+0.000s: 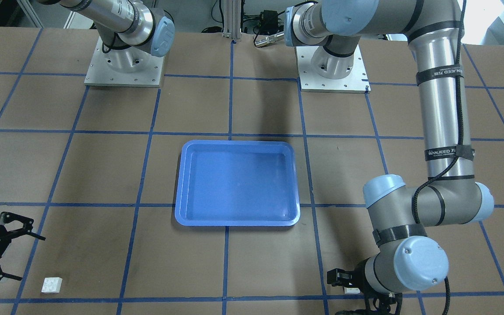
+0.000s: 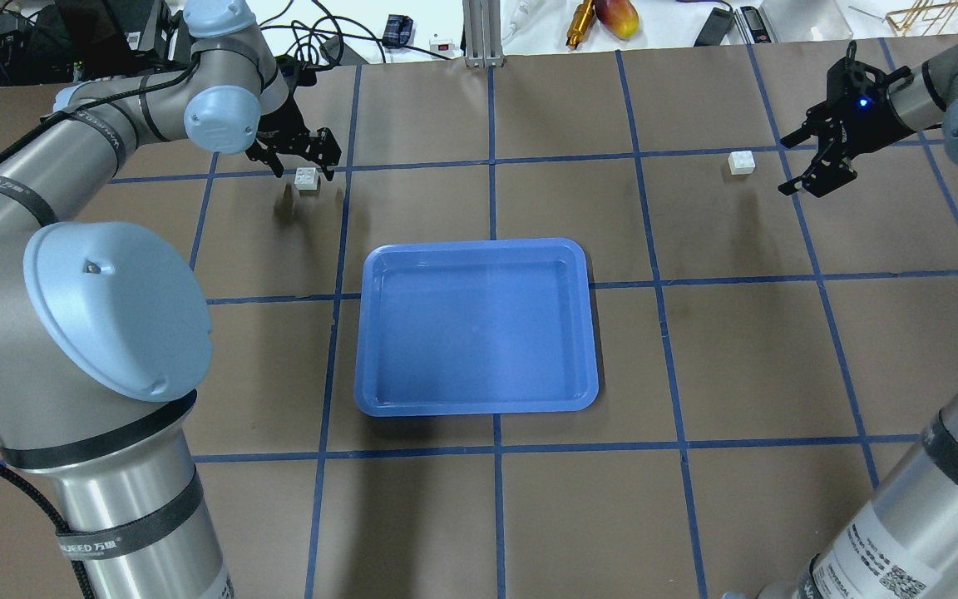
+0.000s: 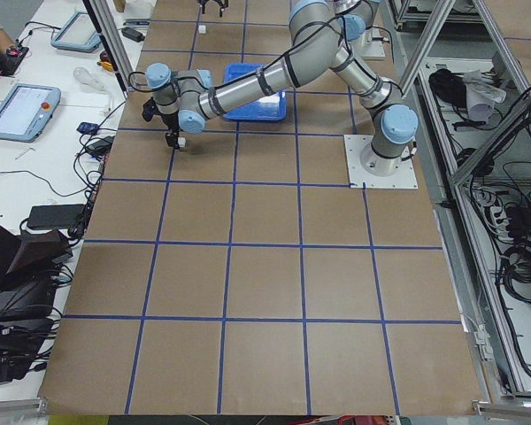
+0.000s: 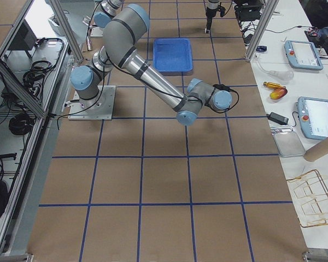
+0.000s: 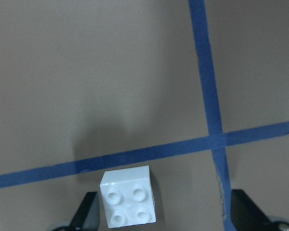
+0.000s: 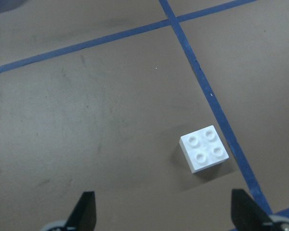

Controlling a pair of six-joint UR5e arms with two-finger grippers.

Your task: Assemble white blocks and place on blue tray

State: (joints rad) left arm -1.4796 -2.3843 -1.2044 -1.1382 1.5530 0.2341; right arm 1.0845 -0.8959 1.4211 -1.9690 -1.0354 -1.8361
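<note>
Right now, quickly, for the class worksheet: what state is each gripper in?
Left gripper: open, gripping nothing; a white block lies between its fingers.
Right gripper: open, empty; the other white block lies ahead of it.

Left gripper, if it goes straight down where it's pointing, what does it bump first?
Probably the white block. The left gripper points down, open, and the block lies between its fingers, close to one. Its fingertips may reach the table either side instead; depth is unclear.

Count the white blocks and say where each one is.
2. One white block sits on the table inside the open left gripper; the other white block lies just off the open right gripper. Neither is on the blue tray.
</note>
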